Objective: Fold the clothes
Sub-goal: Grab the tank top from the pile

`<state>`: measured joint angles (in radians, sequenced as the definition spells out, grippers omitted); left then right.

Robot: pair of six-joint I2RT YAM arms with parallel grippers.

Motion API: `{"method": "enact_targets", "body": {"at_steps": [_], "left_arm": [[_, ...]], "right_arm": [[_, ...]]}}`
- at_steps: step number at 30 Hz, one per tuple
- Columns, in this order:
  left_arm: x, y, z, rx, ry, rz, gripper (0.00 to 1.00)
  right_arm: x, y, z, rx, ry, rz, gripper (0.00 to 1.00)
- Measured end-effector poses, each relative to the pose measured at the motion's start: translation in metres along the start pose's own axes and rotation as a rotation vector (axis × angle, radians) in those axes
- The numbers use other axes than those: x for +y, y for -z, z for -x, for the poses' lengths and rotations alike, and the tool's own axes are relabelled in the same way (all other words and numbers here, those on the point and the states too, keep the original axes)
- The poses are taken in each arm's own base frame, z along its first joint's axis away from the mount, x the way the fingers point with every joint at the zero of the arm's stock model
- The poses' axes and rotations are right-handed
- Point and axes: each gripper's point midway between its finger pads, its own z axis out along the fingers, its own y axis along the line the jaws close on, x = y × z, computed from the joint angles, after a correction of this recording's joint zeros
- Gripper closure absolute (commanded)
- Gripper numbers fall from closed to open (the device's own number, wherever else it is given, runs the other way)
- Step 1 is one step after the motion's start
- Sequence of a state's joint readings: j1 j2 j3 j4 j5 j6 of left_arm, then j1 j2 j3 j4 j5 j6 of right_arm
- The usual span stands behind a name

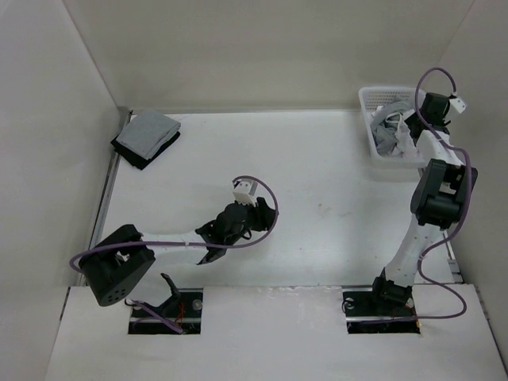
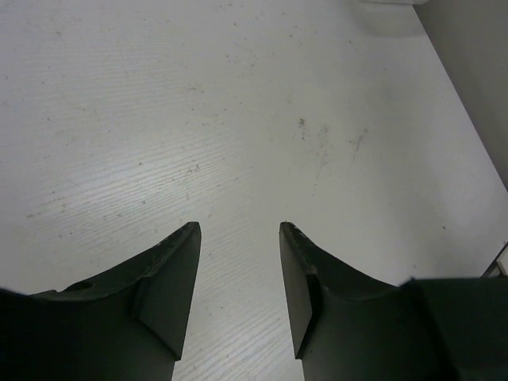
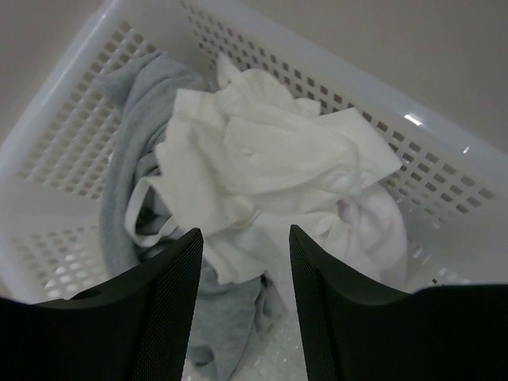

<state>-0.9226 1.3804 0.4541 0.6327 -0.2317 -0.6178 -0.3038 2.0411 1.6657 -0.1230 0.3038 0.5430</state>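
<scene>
Can't read any lettering at this size. Count: 2 arms, 1 white basket [image 3: 48, 143], and 1 folded grey-and-black pile [image 1: 147, 136] at the table's far left corner. The clothes [image 3: 270, 159], 1 crumpled white garment, sit in the basket on top of some grey fabric [image 3: 131, 103]. The right gripper [image 3: 244, 234] hangs just over them, jaws apart with nothing between. The left gripper [image 2: 238, 230] is spread too, empty, above the bare table [image 2: 238, 95].
</scene>
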Motion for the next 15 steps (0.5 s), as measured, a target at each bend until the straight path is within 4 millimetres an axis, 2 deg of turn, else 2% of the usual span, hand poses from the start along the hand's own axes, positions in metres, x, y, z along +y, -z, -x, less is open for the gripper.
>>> {"method": "enact_targets", "body": {"at_steps": [4, 7, 8, 9, 10, 11, 12, 15], "left_arm": [[0.003, -0.001, 0.003, -0.011, 0.006, 0.007, 0.57], [0.004, -0.002, 0.004, -0.015, 0.009, 0.007, 0.57], [0.005, -0.003, 0.004, -0.013, 0.009, 0.009, 0.57], [0.006, -0.004, 0.002, -0.008, 0.008, 0.009, 0.57], [0.007, -0.005, -0.001, 0.000, 0.007, 0.012, 0.57], [0.008, -0.005, -0.004, 0.007, 0.006, 0.016, 0.57], [0.010, -0.006, -0.007, 0.016, 0.007, 0.018, 0.57], [0.013, -0.008, -0.013, 0.036, 0.011, 0.020, 0.57]], "right_arm": [[-0.021, -0.027, -0.008, 0.016, -0.008, -0.048, 0.45], [-0.031, -0.044, -0.009, 0.018, -0.015, -0.071, 0.49], [-0.031, -0.047, -0.010, 0.018, -0.020, -0.072, 0.61], [-0.029, -0.051, -0.009, 0.015, -0.029, -0.069, 0.67], [-0.028, -0.054, -0.009, 0.015, -0.032, -0.066, 0.82], [-0.025, -0.057, -0.008, 0.011, -0.045, -0.057, 0.90], [-0.022, -0.058, -0.006, 0.010, -0.050, -0.048, 0.97], [-0.016, -0.059, -0.003, -0.003, -0.063, -0.024, 1.00]]}}
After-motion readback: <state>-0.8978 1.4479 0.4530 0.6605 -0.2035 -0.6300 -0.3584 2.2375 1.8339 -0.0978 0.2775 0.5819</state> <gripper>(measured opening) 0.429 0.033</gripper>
